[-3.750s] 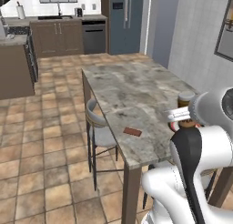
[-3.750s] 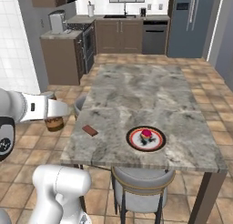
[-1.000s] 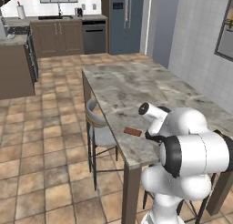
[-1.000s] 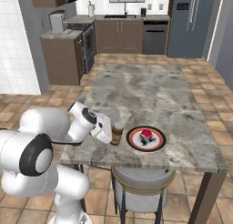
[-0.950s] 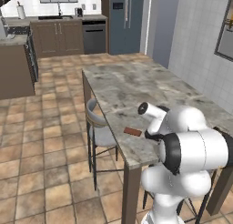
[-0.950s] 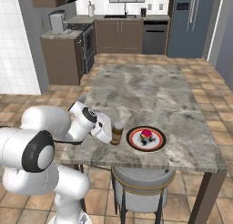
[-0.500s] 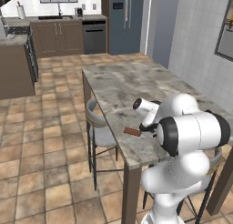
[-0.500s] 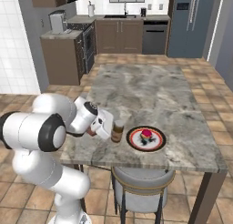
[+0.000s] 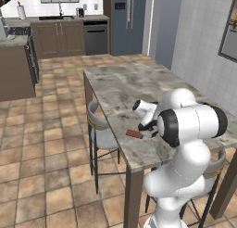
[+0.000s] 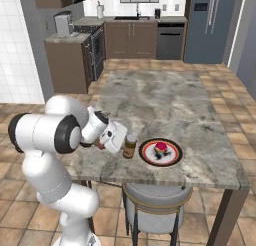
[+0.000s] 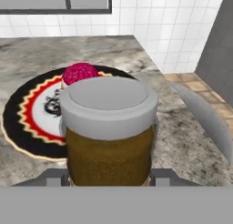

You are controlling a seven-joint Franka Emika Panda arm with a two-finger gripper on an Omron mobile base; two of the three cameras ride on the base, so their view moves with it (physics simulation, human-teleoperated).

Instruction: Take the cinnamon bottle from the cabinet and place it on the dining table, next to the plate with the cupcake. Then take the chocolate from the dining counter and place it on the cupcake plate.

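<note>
The cinnamon bottle point(image 10: 130, 148), a brown jar with a grey lid, stands upright on the dining table point(image 10: 165, 105), just left of the red-rimmed plate point(image 10: 172, 160). A pink-topped cupcake point(image 10: 160, 149) sits on that plate. My gripper point(image 10: 126, 144) is shut on the bottle from the left. In the hand view the cinnamon bottle point(image 11: 109, 127) is close up between my fingers point(image 11: 166, 176), with the plate point(image 11: 25, 123) and cupcake point(image 11: 79, 73) right behind it. The chocolate point(image 9: 134, 134), a flat reddish-brown bar, lies near the table's edge beside my hand.
A grey-cushioned stool point(image 10: 155, 200) stands under the table's near edge below the plate. Another stool point(image 9: 102, 129) is at the table's long side. Most of the stone top beyond the plate is bare. Brown kitchen units and a fridge point(image 10: 210, 25) line the far wall.
The bottle has moved from the table's left edge to beside the plate in my grip. My elbow has swung up and in toward the table over the last second.
</note>
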